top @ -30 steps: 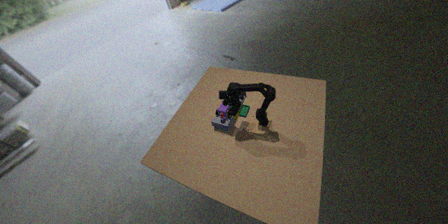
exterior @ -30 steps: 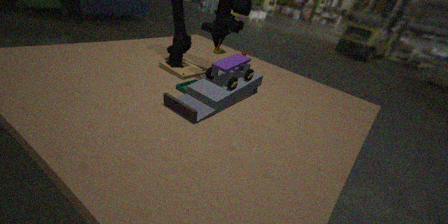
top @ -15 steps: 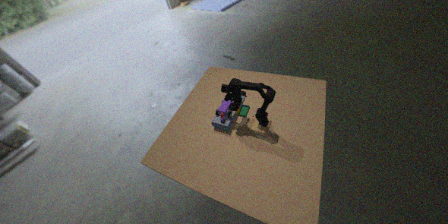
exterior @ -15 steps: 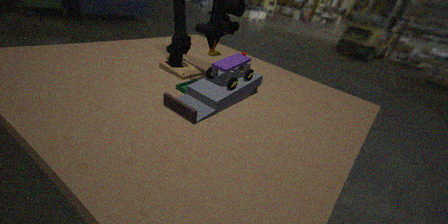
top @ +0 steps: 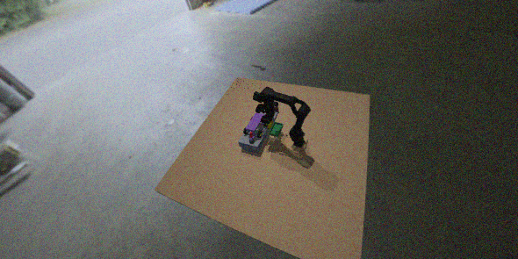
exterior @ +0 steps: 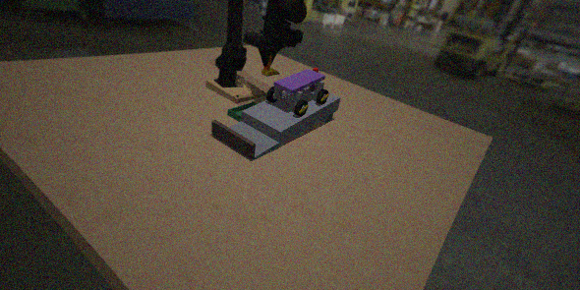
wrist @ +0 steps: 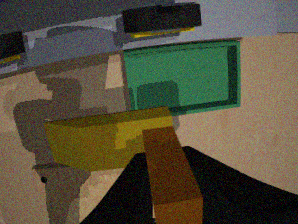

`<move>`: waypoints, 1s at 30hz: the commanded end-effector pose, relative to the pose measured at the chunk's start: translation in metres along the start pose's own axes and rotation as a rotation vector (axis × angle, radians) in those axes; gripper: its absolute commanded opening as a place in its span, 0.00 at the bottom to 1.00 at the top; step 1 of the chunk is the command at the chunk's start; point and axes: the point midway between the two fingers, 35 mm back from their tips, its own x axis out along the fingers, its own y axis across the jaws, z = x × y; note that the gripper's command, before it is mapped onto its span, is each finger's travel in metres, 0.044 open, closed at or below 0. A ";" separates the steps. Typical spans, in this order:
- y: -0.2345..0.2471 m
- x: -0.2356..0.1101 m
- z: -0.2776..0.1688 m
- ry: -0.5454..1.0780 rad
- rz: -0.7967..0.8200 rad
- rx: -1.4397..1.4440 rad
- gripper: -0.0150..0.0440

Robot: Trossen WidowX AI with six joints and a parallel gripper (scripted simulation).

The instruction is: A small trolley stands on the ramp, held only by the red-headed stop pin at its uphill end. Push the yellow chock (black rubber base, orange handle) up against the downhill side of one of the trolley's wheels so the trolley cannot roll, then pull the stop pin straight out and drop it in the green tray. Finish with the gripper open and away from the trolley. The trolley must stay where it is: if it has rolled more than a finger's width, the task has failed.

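Observation:
The trolley (top: 254, 121) (exterior: 300, 89) has a purple top and black wheels with yellow hubs. It stands on the grey ramp (top: 248, 145) (exterior: 275, 122) (wrist: 220, 3). The red-headed stop pin (top: 250, 134) (exterior: 315, 69) sits at its uphill end. My gripper (top: 269, 118) (exterior: 268, 63) (wrist: 162, 159) is shut on the orange handle (wrist: 174, 196) of the yellow chock (wrist: 100, 141) (exterior: 269, 71). It holds the chock beside the ramp, close to the green tray (top: 276, 129) (exterior: 236, 110) (wrist: 186, 76), apart from the nearest wheel (wrist: 161, 19). The chock's black base is hidden.
The ramp has a low wall (exterior: 233, 140) at its downhill end. The arm's base (top: 298, 140) (exterior: 228, 74) stands on a small plate beside the tray. Everything rests on a brown board (top: 263, 196) (exterior: 147, 185) with dark floor around it.

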 end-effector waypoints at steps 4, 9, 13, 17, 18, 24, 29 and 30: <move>-0.025 0.002 0.006 0.001 0.001 -0.003 0.25; -0.044 0.003 0.009 0.001 -0.001 -0.004 0.25; -0.060 0.004 0.012 0.001 -0.002 -0.004 0.25; -0.077 0.005 0.015 0.001 -0.004 -0.004 0.25; -0.081 0.005 0.016 0.001 -0.004 -0.004 0.25; -0.106 0.006 0.022 0.001 -0.007 -0.004 0.25; -0.121 0.008 0.025 0.001 -0.004 -0.004 0.25; -0.121 0.008 0.025 0.001 0.007 -0.005 0.25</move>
